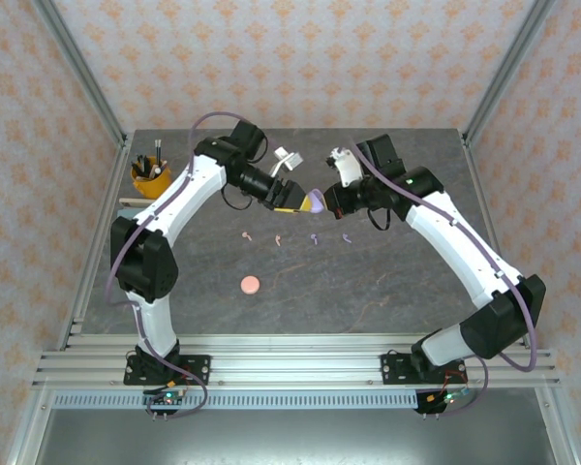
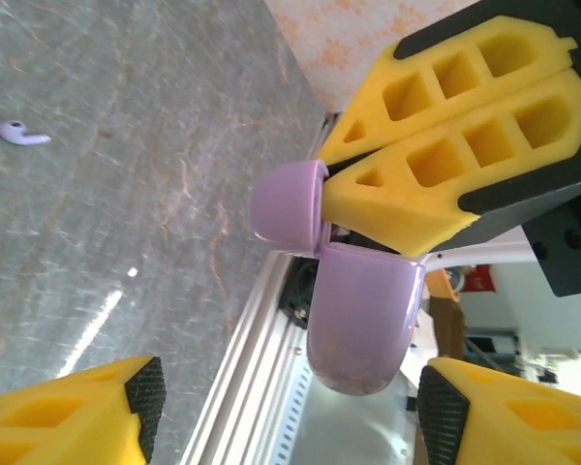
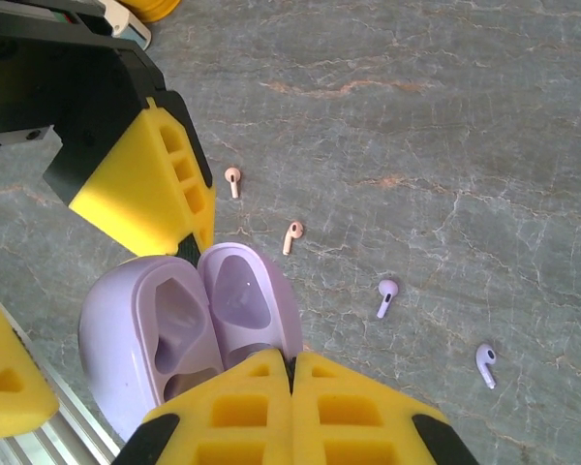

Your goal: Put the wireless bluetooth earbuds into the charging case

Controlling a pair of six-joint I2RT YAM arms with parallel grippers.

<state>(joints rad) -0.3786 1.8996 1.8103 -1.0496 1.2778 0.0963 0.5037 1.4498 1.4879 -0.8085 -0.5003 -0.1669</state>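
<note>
Right end effector (image 3: 290, 373) clamped shut on open lilac charging case (image 3: 165, 329) near hinge, holding it clear of bench (image 3: 465, 145). Left end effector (image 2: 290, 392) spread astride case body, gripping nothing. Lilac earbuds (image 3: 386, 295) and pink earbuds (image 3: 291, 235) lie on bench below both. Step: lid up, wells empty. Next likely: left closes on case body, takes hold of it.

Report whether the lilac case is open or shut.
Open: the lilac case has its lid swung back, both wells bare.

The grey table (image 1: 387, 281) bears four earbuds (image 3: 291, 235) (two pink, two lilac) and a pink case (image 1: 250, 285).
</note>
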